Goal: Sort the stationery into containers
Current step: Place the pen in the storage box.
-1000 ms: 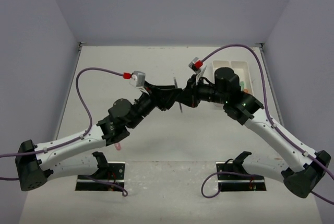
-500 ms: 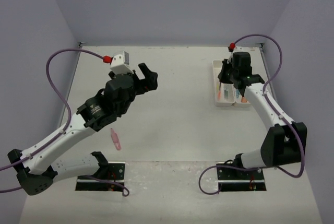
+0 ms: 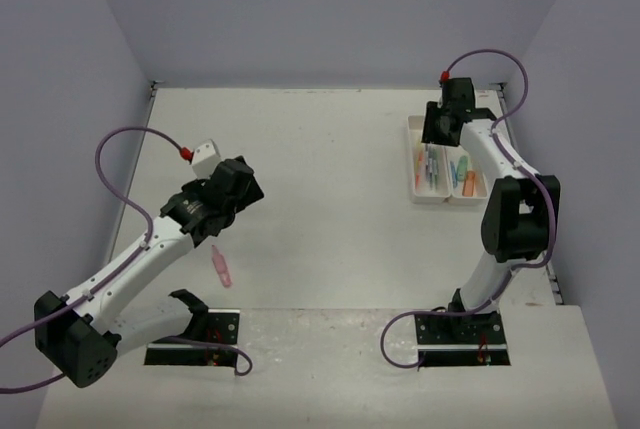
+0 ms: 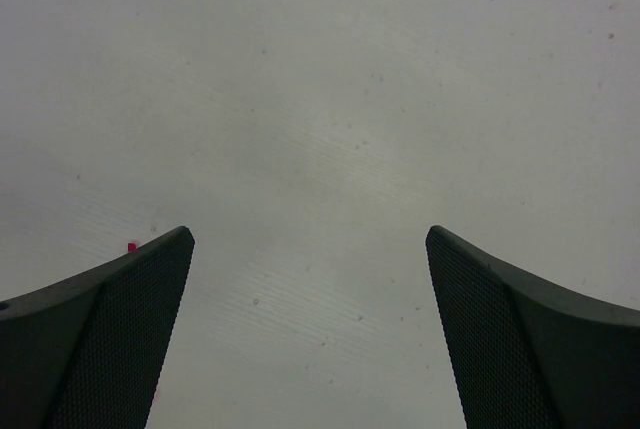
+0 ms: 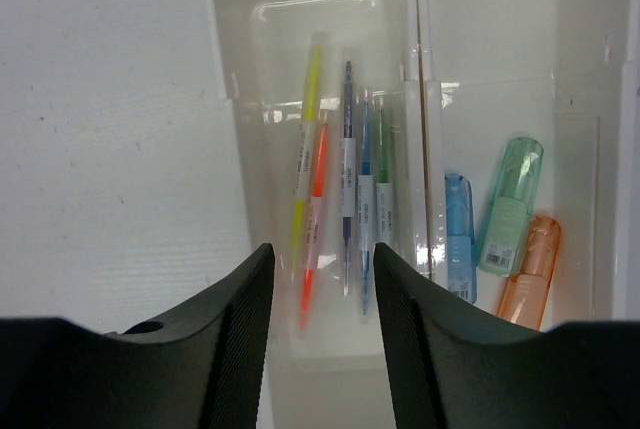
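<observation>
1. The left gripper (image 4: pixel 308 239) had been drawn back from the middle of the table (image 3: pixel 330 219) to its left side. Its jaws were spread fully wide, with nothing between them and only bare surface below.
2. A pink marker (image 3: pixel 222 266) lay on the table near the left arm, unshifted and not yet sorted.
3. The right gripper (image 5: pixel 320 254) had been carried to the far right and was held above the left tray (image 5: pixel 222 59). Its jaws, closed a moment earlier, were parted and empty.
4. An orange pen (image 5: pixel 313 209) lay in that tray beside yellow, purple, blue and green thin pens, so a release there was judged to have just been made.
5. In the right tray (image 5: pixel 490 39), just beside the left one, three stubby markers were seen: blue, green and orange. The sorting was judged nearly done, with the pink marker the only piece seen outside the trays.
</observation>
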Tool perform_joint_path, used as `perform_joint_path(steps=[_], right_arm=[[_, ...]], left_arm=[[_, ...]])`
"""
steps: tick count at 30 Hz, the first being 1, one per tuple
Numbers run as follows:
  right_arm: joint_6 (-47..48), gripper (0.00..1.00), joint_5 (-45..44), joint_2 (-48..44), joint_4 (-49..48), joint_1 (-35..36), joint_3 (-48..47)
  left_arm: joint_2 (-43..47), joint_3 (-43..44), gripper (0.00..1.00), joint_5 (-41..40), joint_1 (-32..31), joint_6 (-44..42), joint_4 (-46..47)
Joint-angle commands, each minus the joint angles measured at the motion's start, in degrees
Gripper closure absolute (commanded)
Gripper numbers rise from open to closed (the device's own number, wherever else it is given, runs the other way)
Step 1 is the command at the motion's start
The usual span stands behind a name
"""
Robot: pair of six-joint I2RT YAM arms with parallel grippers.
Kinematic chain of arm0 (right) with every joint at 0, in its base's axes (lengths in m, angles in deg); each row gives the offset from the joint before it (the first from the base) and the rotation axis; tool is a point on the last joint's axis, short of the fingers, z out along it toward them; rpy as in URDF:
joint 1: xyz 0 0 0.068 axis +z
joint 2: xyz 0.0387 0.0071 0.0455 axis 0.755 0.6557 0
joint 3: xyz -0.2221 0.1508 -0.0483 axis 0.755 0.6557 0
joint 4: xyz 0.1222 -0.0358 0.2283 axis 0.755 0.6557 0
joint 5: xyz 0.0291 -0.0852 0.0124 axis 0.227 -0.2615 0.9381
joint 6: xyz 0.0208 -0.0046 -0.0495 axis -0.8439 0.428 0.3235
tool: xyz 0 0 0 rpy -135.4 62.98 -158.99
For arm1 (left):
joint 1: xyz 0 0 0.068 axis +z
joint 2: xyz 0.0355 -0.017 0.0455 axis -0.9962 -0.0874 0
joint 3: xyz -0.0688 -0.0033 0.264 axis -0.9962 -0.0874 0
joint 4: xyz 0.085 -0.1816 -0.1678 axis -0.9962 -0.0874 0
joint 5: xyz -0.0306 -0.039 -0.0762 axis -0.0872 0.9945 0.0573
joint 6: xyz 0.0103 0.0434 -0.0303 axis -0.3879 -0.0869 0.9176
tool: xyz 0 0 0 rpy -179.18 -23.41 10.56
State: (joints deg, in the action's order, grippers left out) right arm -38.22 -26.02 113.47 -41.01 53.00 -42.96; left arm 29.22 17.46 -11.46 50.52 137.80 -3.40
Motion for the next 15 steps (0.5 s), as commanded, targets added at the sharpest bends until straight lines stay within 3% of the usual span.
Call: perform_joint_path(steps=[1, 6, 7, 15], right_arm=[[-0.68, 0.49, -1.64, -4.02, 0.90, 2.17, 0.13], [-2.75, 0.43, -2.27, -12.59, -1.75, 9.61, 7.38], [-3.76, 0.38, -1.80, -15.54, -3.45, 11.10, 8.77], [-4.79, 0.29, 6.56, -27.24, -9.82, 11.71, 19.61]], left_arm=[[-1.95, -2.42, 0.00, -2.58, 1.23, 10.92, -7.71], [-6.93, -5.49, 0.00, -0.51, 1.16, 20.14, -14.49], [-7.94, -6.14, 0.00, 0.88, 1.16, 20.54, -14.65], [-9.82, -13.86, 0.02, 4.76, 1.16, 24.64, -13.05]])
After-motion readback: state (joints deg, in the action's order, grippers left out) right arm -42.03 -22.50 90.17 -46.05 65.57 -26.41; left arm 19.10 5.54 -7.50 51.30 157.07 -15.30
